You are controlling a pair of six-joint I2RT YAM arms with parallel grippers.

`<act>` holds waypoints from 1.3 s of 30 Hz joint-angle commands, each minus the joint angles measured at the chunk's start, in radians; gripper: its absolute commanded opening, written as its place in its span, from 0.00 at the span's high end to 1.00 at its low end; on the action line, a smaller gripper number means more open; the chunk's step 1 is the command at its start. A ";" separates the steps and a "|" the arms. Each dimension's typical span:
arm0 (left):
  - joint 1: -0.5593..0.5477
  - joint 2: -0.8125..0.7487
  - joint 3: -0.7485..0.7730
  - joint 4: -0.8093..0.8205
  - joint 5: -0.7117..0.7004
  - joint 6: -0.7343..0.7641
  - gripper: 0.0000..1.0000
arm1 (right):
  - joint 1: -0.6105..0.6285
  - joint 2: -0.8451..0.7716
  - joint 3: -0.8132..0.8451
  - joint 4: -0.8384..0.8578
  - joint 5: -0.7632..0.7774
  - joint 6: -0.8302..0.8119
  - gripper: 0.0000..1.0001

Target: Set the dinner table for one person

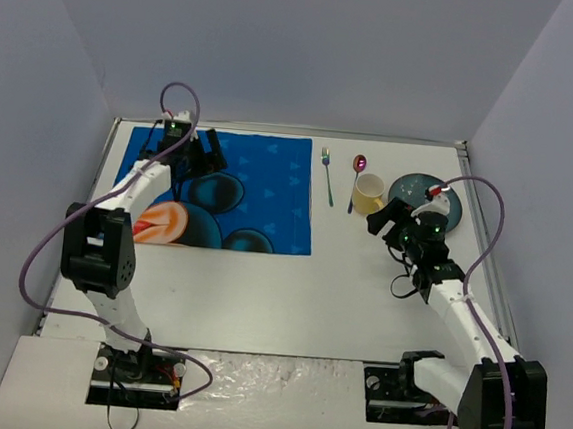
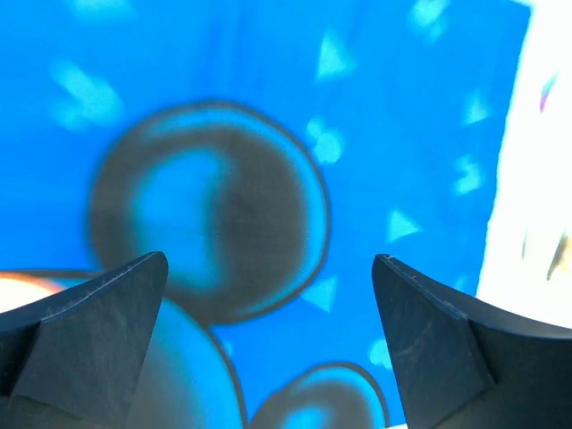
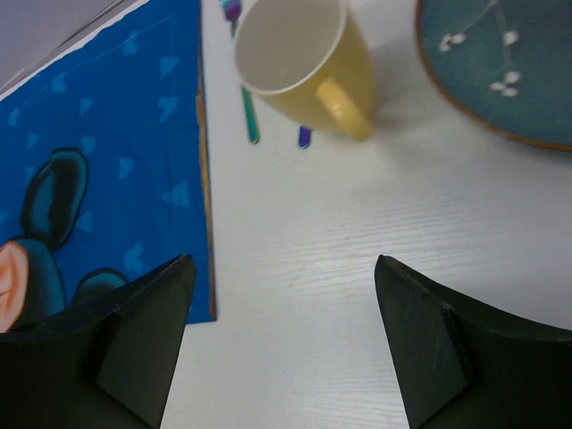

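Note:
On the white dinner table [image 1: 289,295] a blue cartoon mat [image 1: 258,192] lies flat at the back left. My left gripper [image 1: 203,157] hovers over its far part, open and empty; the wrist view shows only mat [image 2: 268,116] between the fingers [image 2: 98,331]. A fork [image 1: 326,174], a spoon [image 1: 358,171], a yellow mug [image 1: 369,193] and a teal plate [image 1: 414,191] sit at the back right. My right gripper [image 1: 391,222] is open, just near of the mug [image 3: 299,63], over bare table [image 3: 295,295], beside the plate [image 3: 500,71].
White walls close in the table on the left, back and right. The mat's right edge [image 3: 204,179] runs close to the fork [image 3: 250,112]. Purple cables loop from both arms.

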 commanded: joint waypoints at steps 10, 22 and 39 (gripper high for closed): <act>0.006 -0.548 -0.193 -0.277 -0.290 0.242 0.03 | -0.340 0.144 0.012 0.173 0.073 0.300 0.00; -0.017 -0.656 -0.279 -0.247 -0.287 0.247 0.03 | -0.484 0.452 -0.018 0.458 -0.010 0.386 0.00; -0.033 -0.664 -0.281 -0.249 -0.323 0.261 0.03 | -0.497 0.756 0.026 0.646 -0.041 0.547 0.23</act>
